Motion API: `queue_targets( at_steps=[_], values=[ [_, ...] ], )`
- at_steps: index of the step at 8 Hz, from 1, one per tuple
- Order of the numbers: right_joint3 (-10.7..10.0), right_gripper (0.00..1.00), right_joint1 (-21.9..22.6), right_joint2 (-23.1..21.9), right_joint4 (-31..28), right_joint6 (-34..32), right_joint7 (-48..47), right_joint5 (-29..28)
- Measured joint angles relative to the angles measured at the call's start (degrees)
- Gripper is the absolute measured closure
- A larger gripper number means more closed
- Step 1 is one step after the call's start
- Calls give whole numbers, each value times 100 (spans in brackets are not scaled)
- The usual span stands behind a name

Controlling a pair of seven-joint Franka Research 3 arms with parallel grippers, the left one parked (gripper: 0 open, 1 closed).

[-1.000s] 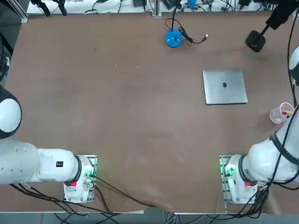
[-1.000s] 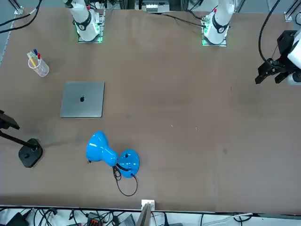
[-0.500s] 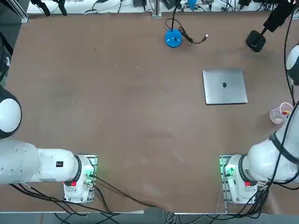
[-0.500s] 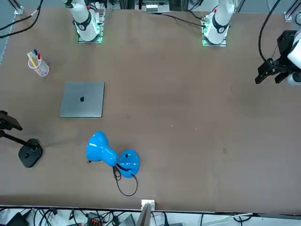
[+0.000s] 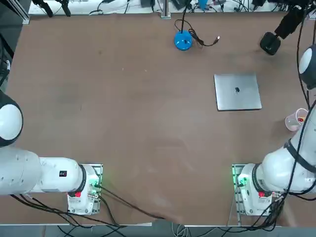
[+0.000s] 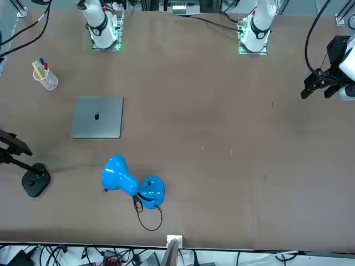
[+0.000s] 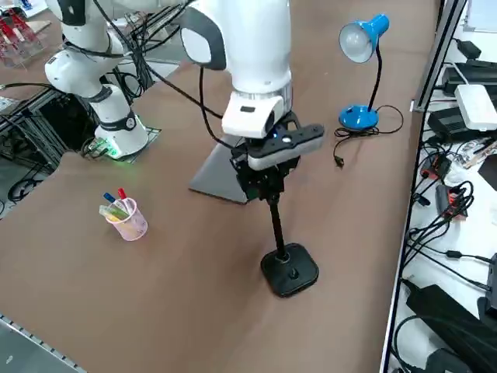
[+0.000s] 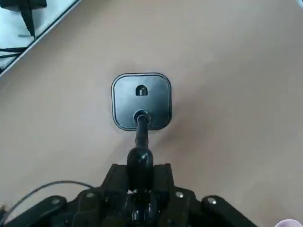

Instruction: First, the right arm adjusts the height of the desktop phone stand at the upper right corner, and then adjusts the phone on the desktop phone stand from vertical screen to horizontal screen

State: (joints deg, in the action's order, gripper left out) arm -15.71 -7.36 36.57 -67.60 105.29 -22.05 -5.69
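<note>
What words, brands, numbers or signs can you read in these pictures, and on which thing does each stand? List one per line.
No words or numbers can be read anywhere.
Laptop: a dark logo mark on the silver lid, no lettering.
Phone stand base: a small arch-shaped mark, not a letter.
Left arm: a small dark label, too small to read.

table centre (image 5: 148,108): bare | right side: laptop (image 5: 237,92), pen cup (image 5: 296,119)
</note>
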Motion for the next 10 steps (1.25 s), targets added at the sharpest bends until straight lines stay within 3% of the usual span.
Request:
queue_targets(
  at_steps=[8,9,10],
  values=[
    [-5,70,-14,304,2,231,-15,42],
    [-5,68,-18,305,2,236,-14,67],
    [-9,55,-30,308,1,235,12,117]
  ],
)
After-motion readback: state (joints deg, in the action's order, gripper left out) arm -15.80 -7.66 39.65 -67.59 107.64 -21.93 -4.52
